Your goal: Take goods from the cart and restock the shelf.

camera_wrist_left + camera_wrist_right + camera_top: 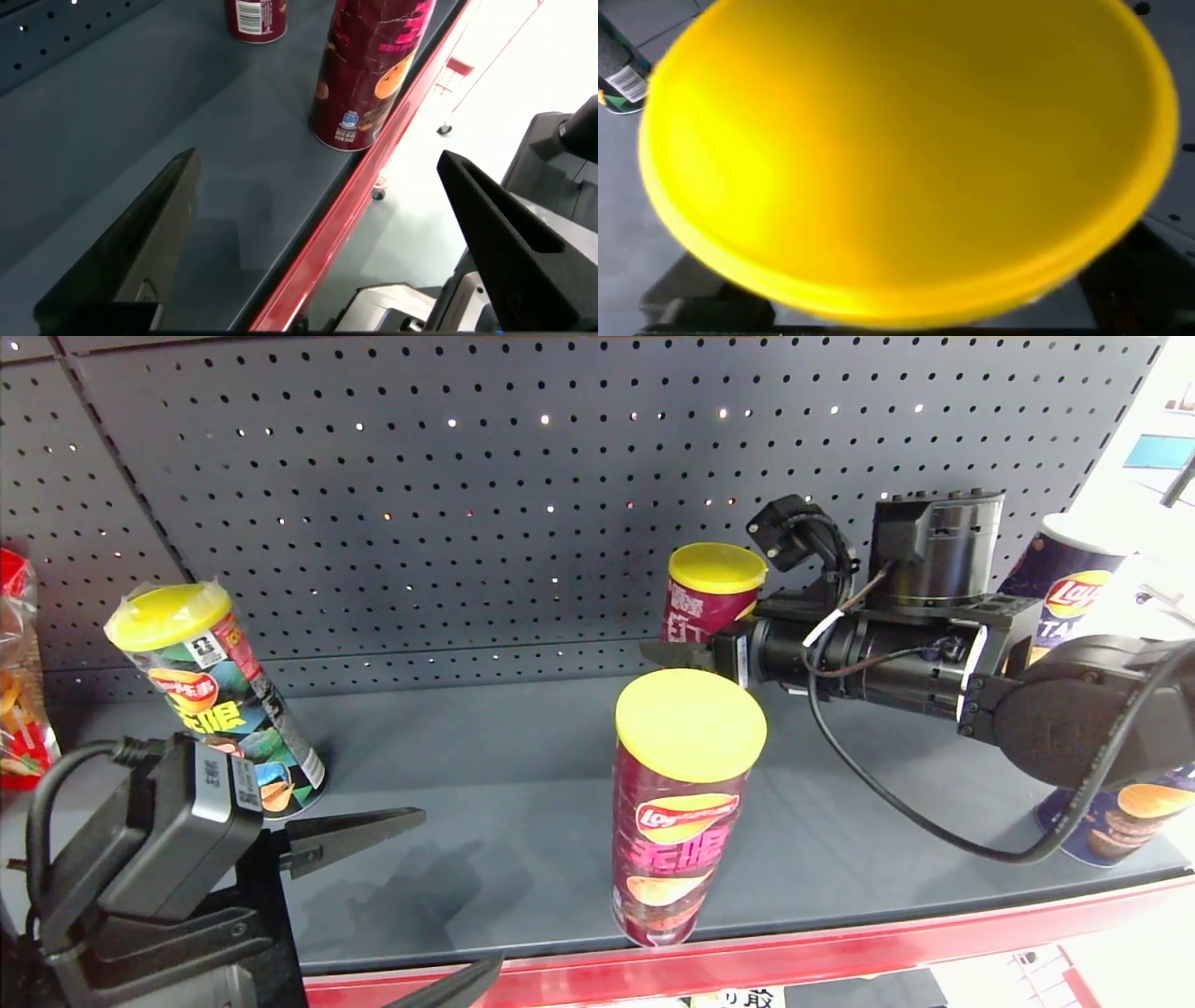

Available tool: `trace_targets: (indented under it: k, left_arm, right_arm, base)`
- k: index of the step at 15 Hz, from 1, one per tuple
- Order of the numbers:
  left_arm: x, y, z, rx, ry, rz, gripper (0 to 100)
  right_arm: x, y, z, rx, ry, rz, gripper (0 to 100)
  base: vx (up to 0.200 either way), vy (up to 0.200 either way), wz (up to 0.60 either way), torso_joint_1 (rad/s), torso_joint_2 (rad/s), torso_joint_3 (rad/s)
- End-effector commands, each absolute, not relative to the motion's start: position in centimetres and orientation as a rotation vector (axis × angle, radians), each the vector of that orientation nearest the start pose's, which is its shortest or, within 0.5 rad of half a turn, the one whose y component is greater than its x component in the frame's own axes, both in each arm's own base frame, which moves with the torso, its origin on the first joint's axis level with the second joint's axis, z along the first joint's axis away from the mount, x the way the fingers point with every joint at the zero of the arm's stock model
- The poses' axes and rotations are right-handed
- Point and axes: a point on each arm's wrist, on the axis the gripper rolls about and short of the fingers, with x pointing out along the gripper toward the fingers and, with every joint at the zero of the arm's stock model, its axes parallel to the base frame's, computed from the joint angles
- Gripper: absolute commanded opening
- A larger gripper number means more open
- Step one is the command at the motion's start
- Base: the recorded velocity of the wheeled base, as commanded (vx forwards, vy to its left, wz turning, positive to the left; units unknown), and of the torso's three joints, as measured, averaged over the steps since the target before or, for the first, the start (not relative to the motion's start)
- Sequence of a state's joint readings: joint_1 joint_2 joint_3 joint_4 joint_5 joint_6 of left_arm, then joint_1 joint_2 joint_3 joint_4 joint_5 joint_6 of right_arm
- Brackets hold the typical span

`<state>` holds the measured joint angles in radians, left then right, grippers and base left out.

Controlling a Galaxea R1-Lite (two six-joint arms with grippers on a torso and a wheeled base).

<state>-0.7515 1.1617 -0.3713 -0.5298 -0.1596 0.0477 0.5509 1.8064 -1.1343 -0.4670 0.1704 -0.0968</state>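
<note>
Ok so the grey shelf (523,775) with the red front lip is the big thing here, backed by a dark pegboard (467,504). I'm placing everything off the front can (681,803), the maroon chip tube with a yellow lid standing upright mid-shelf, close to the red lip. The right gripper (686,653) comes in from that can's right and sits just behind it, level with its lid. Its fingers are open around a second maroon tube with a yellow lid. That one is just behind the front can toward the pegboard. Its base is hidden behind the front can's lid, so I can't tell if it's touching the shelf. From the right wrist camera its yellow lid (906,149) is right up close. The left gripper (457,891) is to the front can's left at the lip, fingers spread wide and holding nothing. One finger is over the shelf and the other is out past the edge. Well left of the front can and further back, a green can (224,700) with a yellow lid stands upright. Off to the front can's right there's a blue can (1074,583), and more blue shows below the arm; could be one can or two. Far left of the front can, a red snack bag (19,681) pokes in.
</note>
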Motion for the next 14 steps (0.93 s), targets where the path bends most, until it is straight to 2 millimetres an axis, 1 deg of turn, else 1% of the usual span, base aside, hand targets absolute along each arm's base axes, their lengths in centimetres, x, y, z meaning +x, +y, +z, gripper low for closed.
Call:
trace_targets:
  k: [1, 3, 5, 6, 9, 10, 14]
  left_arm:
    - [11.2, -10.9, 17.7, 0.124, 0.24, -0.912, 100]
    - [11.2, -10.9, 17.7, 0.124, 0.24, -0.912, 100]
    - [11.2, -11.0, 17.7, 0.125, 0.243, -0.912, 100]
    - [11.3, -11.0, 17.6, 0.126, 0.246, -0.912, 100]
    - [11.6, -11.3, 17.4, 0.134, 0.266, -0.91, 100]
    - [11.6, -11.4, 17.3, 0.135, 0.271, -0.91, 100]
    - [12.2, -11.9, 16.6, 0.155, 0.312, -0.91, 100]
  right_arm:
    - [29.4, 18.8, 22.6, -0.121, 0.164, 0.731, 100]
    - [28.7, 18.5, 22.9, -0.12, 0.16, 0.72, 100]
    - [27.5, 17.7, 23.1, -0.122, 0.162, 0.694, 100]
    - [27.4, 17.7, 23.0, -0.124, 0.165, 0.693, 100]
    - [24.3, 15.6, 22.4, -0.133, 0.197, 0.68, 100]
    - [23.8, 15.3, 22.4, -0.133, 0.196, 0.678, 100]
    - [20.0, 12.6, 21.9, -0.139, 0.201, 0.619, 100]
  base:
    - [0.0, 0.0, 0.0, 0.0, 0.0, 0.0]
    - [0.0, 0.0, 0.0, 0.0, 0.0, 0.0]
    - [0.0, 0.0, 0.0, 0.0, 0.0, 0.0]
    - [0.0, 0.0, 0.0, 0.0, 0.0, 0.0]
    - [0.0, 0.0, 0.0, 0.0, 0.0, 0.0]
    - [0.0, 0.0, 0.0, 0.0, 0.0, 0.0]
    - [0.0, 0.0, 0.0, 0.0, 0.0, 0.0]
